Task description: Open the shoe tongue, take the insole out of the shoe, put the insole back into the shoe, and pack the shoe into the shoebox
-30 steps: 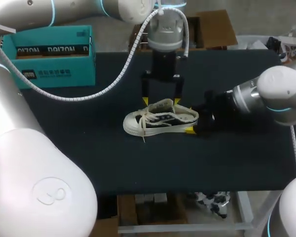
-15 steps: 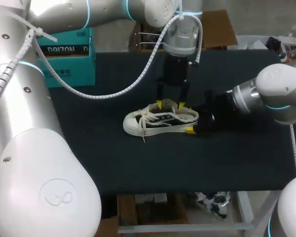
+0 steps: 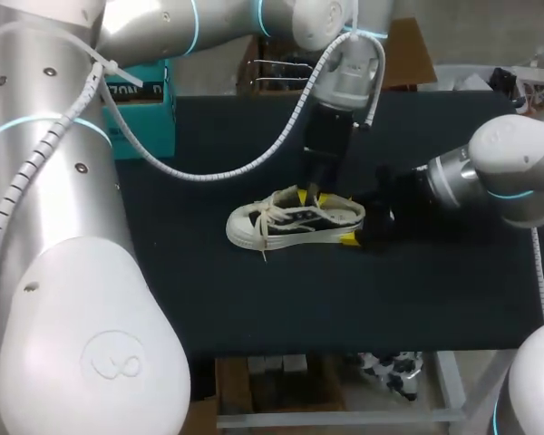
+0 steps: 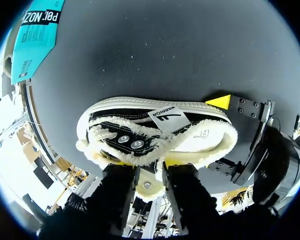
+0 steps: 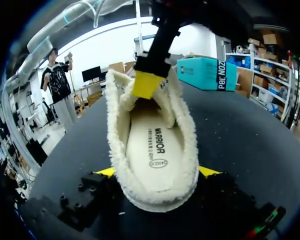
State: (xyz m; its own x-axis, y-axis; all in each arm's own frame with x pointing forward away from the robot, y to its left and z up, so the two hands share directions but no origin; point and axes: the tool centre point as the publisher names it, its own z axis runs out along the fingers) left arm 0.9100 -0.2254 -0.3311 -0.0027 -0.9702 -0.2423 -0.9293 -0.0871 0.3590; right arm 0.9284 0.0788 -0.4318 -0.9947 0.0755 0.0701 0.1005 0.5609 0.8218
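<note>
Noting the surroundings first: dark desk (image 3: 254, 308) carries one low sneaker (image 3: 281, 220) near its middle, lying on its sole, toe toward my left side, heel toward my right; teal shoebox (image 3: 150, 122) at the far left corner, well apart from the sneaker, partly hidden in the head view by my left arm and its white spiral cable (image 3: 227, 168), which hangs over the desk between box and shoe.

Left hand (image 3: 312, 196) comes down from above onto the sneaker's opening; fingers stand close together, closing around the fleecy shoe tongue (image 4: 147, 180) from both sides. Right hand (image 3: 352, 222) low at the heel, lying along the desk; its yellow tips sit against either side of the heel, clamped on the sneaker.

Insole (image 5: 150, 145) lies flat inside the sneaker, fleece lining around it.

Both arms crowd the far and right sides of the shoe; bare desk runs wide on the near side up to the edge, and on the toe side toward the left.
</note>
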